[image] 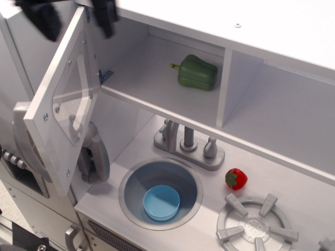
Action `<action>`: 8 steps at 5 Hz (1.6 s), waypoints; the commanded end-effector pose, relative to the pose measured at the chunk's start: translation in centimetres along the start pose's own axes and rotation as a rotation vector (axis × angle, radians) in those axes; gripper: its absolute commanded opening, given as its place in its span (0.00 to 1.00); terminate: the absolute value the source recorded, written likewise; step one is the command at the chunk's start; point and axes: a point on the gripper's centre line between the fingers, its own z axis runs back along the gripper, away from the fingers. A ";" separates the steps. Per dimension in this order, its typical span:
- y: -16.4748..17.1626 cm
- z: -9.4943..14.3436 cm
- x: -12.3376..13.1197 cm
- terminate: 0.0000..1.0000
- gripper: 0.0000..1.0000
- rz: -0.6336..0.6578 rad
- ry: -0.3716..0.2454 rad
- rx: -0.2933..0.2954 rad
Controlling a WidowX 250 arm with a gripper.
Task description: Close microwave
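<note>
The microwave point(157, 78) is a white box compartment at the top of the toy kitchen. Its white door point(63, 102) with a clear window stands swung wide open to the left, with its silver handle point(23, 138) on the outer side. A green toy pepper point(197, 72) lies inside on the compartment floor. My black gripper point(73, 15) is blurred at the top left edge, its two fingers spread apart on either side of the door's top corner. It holds nothing.
Below the compartment are a silver faucet point(188, 146), a round sink point(128, 180) holding a blue bowl point(162, 202), a red strawberry point(236, 179) and a grey burner point(255, 226). A silver phone handset point(94, 154) hangs behind the door.
</note>
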 end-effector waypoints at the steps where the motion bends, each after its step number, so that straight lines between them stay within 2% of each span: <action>1: 3.8 -2.0 0.3 0.00 1.00 0.027 -0.058 0.062; 3: 3.5 -4.3 -0.1 0.00 1.00 0.033 -0.024 0.098; 4: 2.1 -6.5 0.0 0.00 1.00 0.051 -0.003 0.115; 5: 0.1 -7.6 0.3 0.00 1.00 0.080 -0.006 0.086; 6: -2.2 -7.7 0.7 0.00 1.00 0.095 0.018 0.069; 8: -9.4 -4.3 0.6 0.00 1.00 0.091 0.063 -0.025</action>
